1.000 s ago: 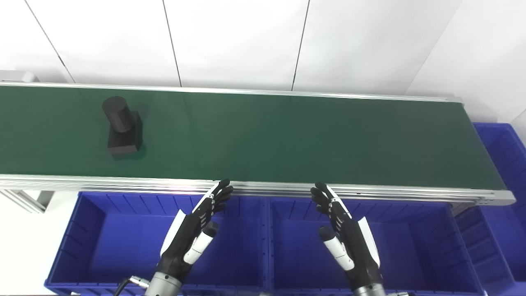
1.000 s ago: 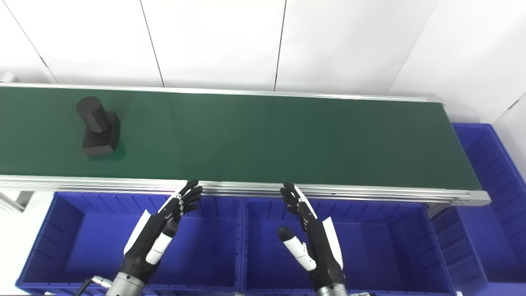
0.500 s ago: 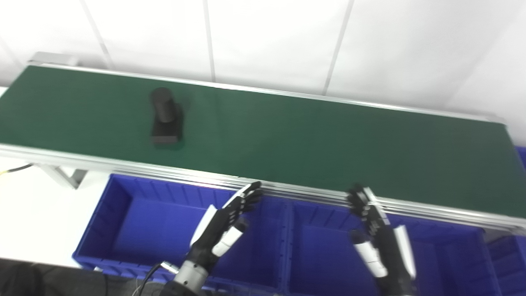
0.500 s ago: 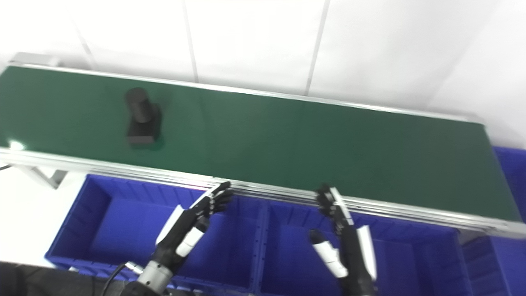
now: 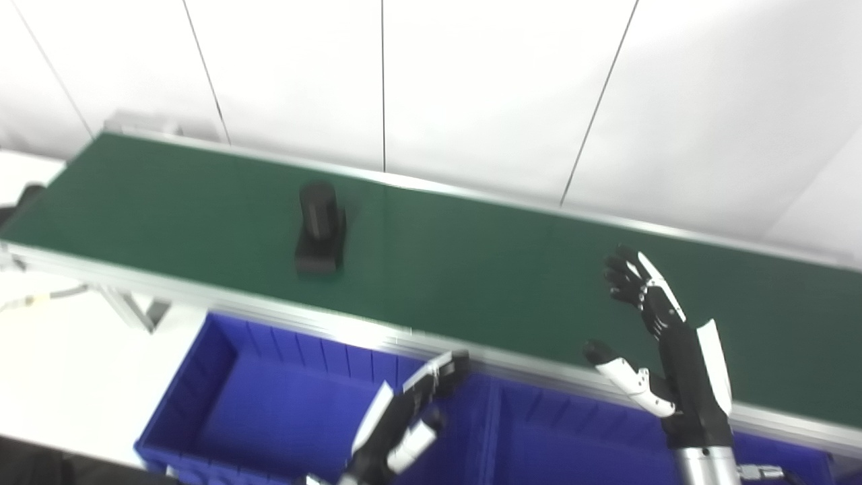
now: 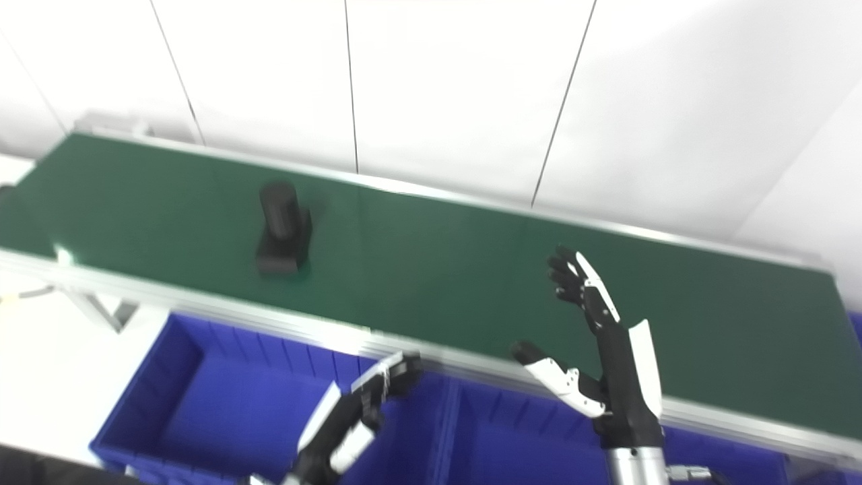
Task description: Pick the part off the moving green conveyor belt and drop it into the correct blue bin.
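Left eye view is showing a matte black part (image 5: pixel 318 227), a cylinder on a square block, sitting on the smooth green conveyor belt (image 5: pixel 471 283) left of centre. Right hand (image 5: pixel 663 350) is hovering over the belt, fingers spread wide, holding nothing.

Right eye view is showing the left hand (image 6: pixel 350 421), blurred, fingers apart and empty, hanging above a ribbed blue plastic bin (image 6: pixel 202 397).

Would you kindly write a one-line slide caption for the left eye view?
Dark cylinder-on-block part rides the green conveyor belt; the open right robot hand is raised over it, the left robot hand above a blue bin.
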Controlling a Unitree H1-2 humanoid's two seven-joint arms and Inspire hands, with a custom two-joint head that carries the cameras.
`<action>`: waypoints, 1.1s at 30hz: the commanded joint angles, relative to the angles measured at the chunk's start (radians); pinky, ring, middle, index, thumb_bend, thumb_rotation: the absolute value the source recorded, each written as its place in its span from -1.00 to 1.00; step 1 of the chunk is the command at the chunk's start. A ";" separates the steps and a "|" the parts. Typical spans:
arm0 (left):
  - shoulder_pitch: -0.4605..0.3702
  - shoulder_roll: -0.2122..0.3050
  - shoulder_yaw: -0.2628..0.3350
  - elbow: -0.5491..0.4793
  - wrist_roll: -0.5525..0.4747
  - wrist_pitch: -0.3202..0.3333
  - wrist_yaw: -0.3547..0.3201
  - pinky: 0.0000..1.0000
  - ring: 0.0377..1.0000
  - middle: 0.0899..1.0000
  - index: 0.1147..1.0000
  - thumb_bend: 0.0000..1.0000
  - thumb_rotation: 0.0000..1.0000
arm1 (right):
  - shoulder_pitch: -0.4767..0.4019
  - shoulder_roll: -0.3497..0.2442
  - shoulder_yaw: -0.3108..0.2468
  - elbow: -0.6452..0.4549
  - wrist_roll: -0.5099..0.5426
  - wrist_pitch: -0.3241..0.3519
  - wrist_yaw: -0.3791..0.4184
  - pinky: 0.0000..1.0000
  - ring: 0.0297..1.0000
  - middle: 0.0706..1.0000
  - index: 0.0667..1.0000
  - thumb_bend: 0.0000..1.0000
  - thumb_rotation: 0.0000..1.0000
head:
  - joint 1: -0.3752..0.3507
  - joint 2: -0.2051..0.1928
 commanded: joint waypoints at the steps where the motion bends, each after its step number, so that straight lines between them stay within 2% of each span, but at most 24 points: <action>1: -0.021 -0.015 -0.012 -0.007 0.003 -0.042 0.023 0.60 0.62 0.61 0.65 0.48 1.00 | -0.043 -0.004 0.001 -0.007 0.001 0.011 0.013 0.53 0.64 0.67 0.74 0.45 0.15 | -0.005 -0.018; 4: -0.031 -0.011 -0.022 0.012 -0.004 -0.043 0.039 0.58 0.60 0.60 0.62 0.48 1.00 | -0.089 -0.007 0.008 0.009 -0.034 0.034 0.024 0.52 0.64 0.67 0.74 0.46 0.05 | -0.016 -0.046; 9: -0.046 -0.004 -0.041 0.033 -0.005 -0.043 0.086 0.52 0.53 0.51 0.54 0.48 1.00 | -0.168 0.005 0.025 0.045 -0.076 0.090 0.042 0.53 0.64 0.68 0.75 0.49 -0.06 | -0.032 -0.067; 12: -0.053 0.004 -0.055 0.042 -0.016 -0.043 0.106 0.46 0.50 0.50 0.51 0.47 1.00 | -0.215 0.008 0.041 0.068 -0.108 0.141 0.059 0.53 0.65 0.69 0.77 0.54 -0.06 | -0.040 -0.071; 15: -0.060 0.010 -0.069 0.050 -0.021 -0.043 0.125 0.45 0.49 0.50 0.50 0.49 1.00 | -0.258 0.008 0.061 0.100 -0.142 0.161 0.064 0.52 0.65 0.69 0.78 0.55 -0.01 | -0.050 -0.074; 17: -0.062 0.013 -0.076 0.056 -0.016 -0.043 0.139 0.46 0.50 0.50 0.50 0.50 1.00 | -0.290 0.012 0.073 0.130 -0.165 0.176 0.065 0.45 0.61 0.69 0.79 0.58 0.05 | -0.055 -0.075; 18: -0.062 0.014 -0.079 0.058 -0.014 -0.043 0.145 0.48 0.51 0.51 0.50 0.56 1.00 | -0.303 0.014 0.078 0.140 -0.174 0.185 0.065 0.45 0.62 0.70 0.79 0.62 0.09 | -0.055 -0.075; 25: -0.070 0.038 -0.112 0.058 -0.028 -0.043 0.155 0.49 0.54 0.54 0.52 0.63 1.00 | -0.407 0.044 0.113 0.290 -0.197 0.161 0.047 0.38 0.59 0.69 0.76 0.68 0.11 | -0.065 -0.082; 29: -0.071 0.044 -0.129 0.059 -0.034 -0.043 0.159 0.49 0.59 0.58 0.55 0.74 1.00 | -0.462 0.051 0.140 0.366 -0.212 0.161 0.049 0.50 0.67 0.75 0.79 0.67 0.13 | -0.070 -0.089; 33: -0.069 0.047 -0.143 0.057 -0.034 -0.043 0.163 0.53 0.62 0.61 0.57 0.77 1.00 | -0.521 0.070 0.168 0.449 -0.227 0.162 0.039 0.42 0.60 0.73 0.80 0.66 0.13 | -0.075 -0.090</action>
